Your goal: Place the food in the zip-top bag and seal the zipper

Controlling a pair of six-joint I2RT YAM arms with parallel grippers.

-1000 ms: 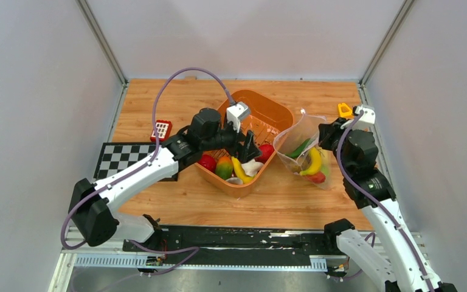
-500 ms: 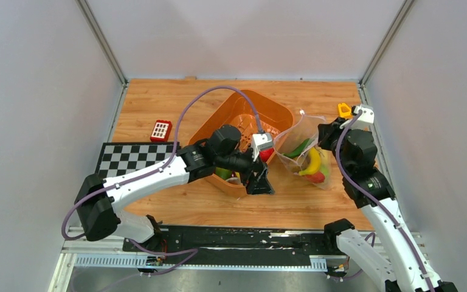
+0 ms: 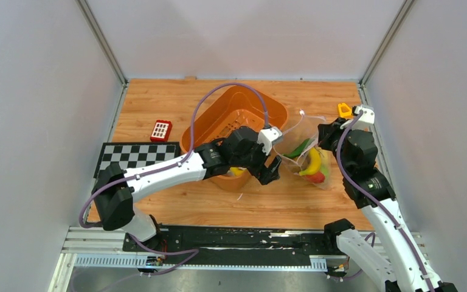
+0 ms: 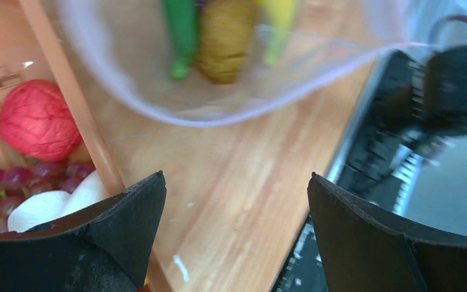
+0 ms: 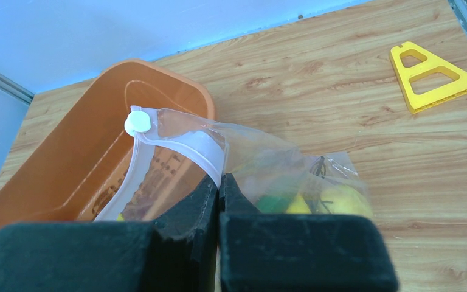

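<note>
From above, the left pincer [image 3: 267, 171] hangs between the orange basket [image 3: 219, 112] and the zip-top bag [image 3: 297, 135] held up by the right pincer. Its wrist view: jaws wide apart, empty, bag mouth ahead. Right wrist view: the right pincer [image 5: 219, 185] is clamped tight on the bag's mouth edge.

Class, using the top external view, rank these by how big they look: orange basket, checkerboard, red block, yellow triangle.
1. orange basket, clearly largest.
2. checkerboard, though the left arm covers part of it.
3. red block and yellow triangle: both small and too alike to rank.
</note>
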